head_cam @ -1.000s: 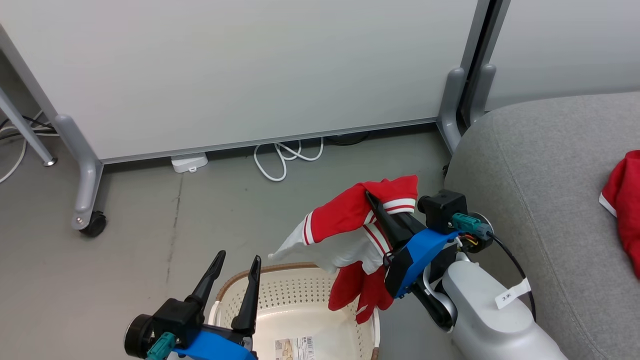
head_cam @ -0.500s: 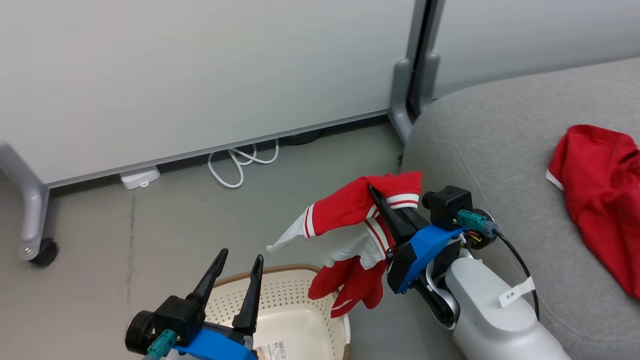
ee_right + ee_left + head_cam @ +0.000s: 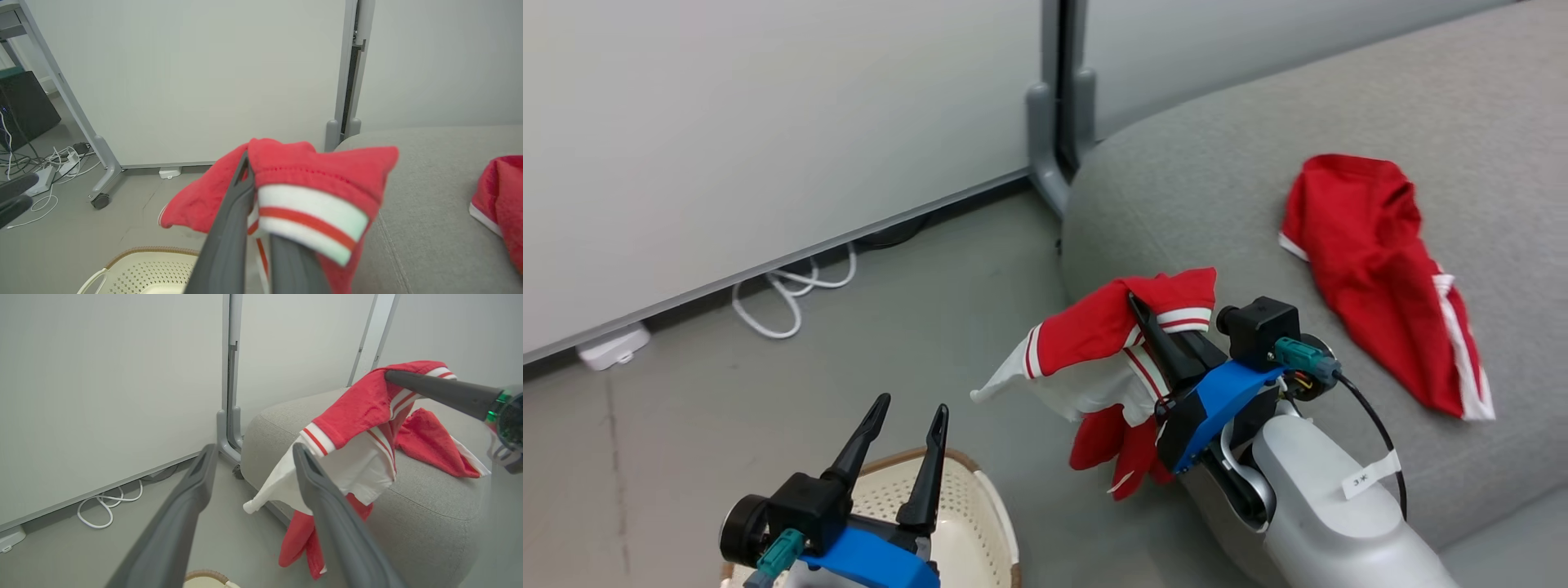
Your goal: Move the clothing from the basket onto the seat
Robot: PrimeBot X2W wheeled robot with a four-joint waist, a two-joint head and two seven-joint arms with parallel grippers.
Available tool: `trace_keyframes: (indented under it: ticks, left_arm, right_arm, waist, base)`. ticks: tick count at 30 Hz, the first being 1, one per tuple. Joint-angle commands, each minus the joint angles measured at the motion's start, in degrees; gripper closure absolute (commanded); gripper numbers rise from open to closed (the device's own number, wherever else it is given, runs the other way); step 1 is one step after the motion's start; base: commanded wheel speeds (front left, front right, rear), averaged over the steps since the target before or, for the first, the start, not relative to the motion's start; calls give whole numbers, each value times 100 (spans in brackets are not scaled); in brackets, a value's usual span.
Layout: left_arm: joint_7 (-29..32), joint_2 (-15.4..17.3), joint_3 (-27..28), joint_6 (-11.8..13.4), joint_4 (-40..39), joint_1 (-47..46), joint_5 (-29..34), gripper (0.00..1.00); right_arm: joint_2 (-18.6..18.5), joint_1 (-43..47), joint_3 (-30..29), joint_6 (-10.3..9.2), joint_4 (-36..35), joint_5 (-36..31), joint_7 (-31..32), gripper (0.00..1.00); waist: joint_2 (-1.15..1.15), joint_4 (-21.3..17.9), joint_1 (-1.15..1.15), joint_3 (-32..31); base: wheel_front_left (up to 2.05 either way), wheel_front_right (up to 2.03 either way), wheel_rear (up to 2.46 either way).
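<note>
My right gripper (image 3: 1137, 309) is shut on a red garment with white stripes (image 3: 1094, 339), which hangs in the air beside the near end of the grey sofa (image 3: 1201, 196). The right wrist view shows that garment (image 3: 327, 179) draped over the dark fingers (image 3: 233, 216). A second red garment (image 3: 1372, 261) lies spread on the sofa's seat. The cream basket (image 3: 980, 523) stands on the floor at the lower left, its rim (image 3: 143, 251) below the held cloth. My left gripper (image 3: 907, 412) is open over the basket, with nothing between its fingers (image 3: 184, 514).
Pale grey wheeled partition panels (image 3: 768, 122) stand behind, their upright posts (image 3: 1058, 106) close to the sofa's end. A white cable loop (image 3: 792, 286) and a power block (image 3: 609, 347) lie on the grey floor under the panel. A castor (image 3: 100, 201) sits at the left.
The head view has swung to the right, bringing more of the sofa and the lying garment into the picture. My right gripper still holds the garment, now nearer the sofa. The left gripper has moved too, still open.
</note>
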Motion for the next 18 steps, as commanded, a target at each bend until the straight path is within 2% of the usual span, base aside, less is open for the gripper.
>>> trace_keyframes:
  ticks: [1, 8, 18]
  left_arm:
    - [-15, 43, 2, -15, -14, -77, -18, 0]
    - [-15, 76, -90, -14, 33, -192, -12, 0]
    - [-15, 72, -159, -14, 64, -252, 25, 0]
  right_arm:
    - [-2, 71, -26, 1, -33, -39, -22, 100]
    - [-2, 106, -207, 1, -70, -76, -22, 100]
    - [-1, 170, -373, 1, -137, -130, -22, 100]
  waist:
    - [0, -370, 0, 57]
    - [0, -836, 0, 139]
    - [0, -1070, 0, 178]
  base:
    - [0, 0, 0]
    - [0, 0, 0]
    - [0, 0, 0]
